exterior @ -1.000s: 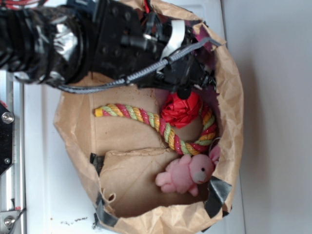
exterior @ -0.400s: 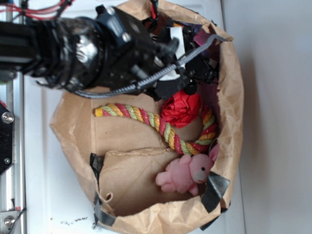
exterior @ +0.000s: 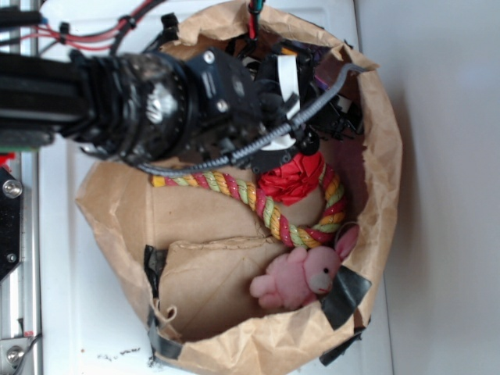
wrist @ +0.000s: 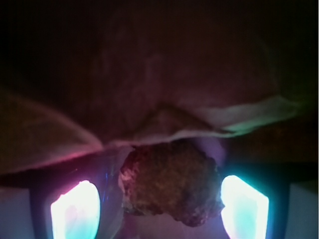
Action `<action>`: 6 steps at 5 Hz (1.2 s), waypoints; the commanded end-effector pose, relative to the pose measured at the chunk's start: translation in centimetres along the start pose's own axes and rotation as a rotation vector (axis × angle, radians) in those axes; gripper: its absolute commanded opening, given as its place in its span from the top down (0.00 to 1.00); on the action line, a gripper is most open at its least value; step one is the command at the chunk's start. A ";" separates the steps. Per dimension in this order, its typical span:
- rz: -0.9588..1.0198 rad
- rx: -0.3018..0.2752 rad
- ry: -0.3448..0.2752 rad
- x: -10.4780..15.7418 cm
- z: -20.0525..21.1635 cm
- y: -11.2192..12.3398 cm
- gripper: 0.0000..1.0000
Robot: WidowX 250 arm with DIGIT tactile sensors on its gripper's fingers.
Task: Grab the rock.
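From my wrist camera, the rock (wrist: 172, 184) sat directly between the two glowing fingers (wrist: 76, 211) of the pincer (wrist: 159, 211), filling most of the gap; I could not tell whether they touched it or had clenched. Outside, the pincer (exterior: 308, 137) was down inside the paper bag (exterior: 375, 187), just beside the red fabric ball (exterior: 293, 178).

Lying flat and bright beneath a crumpled brown paper bag (exterior: 375, 141): a white surface (exterior: 78, 297). Spreading right of it: pale grey wall (exterior: 445, 187). Running left: metal rail (exterior: 12, 258).
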State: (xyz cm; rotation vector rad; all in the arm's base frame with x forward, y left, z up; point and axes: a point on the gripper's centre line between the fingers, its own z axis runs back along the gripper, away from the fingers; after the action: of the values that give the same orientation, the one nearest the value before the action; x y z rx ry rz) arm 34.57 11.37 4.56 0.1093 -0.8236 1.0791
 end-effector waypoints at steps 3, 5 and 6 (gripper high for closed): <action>0.013 -0.085 0.050 2.0 2.5 1.1 1.00; -0.150 -0.190 0.196 3.0 7.1 2.4 1.00; -0.227 -0.191 0.272 3.4 8.6 2.2 1.00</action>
State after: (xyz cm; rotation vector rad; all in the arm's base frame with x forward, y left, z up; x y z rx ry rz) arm 28.52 9.00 9.55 -0.1136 -0.5550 0.7489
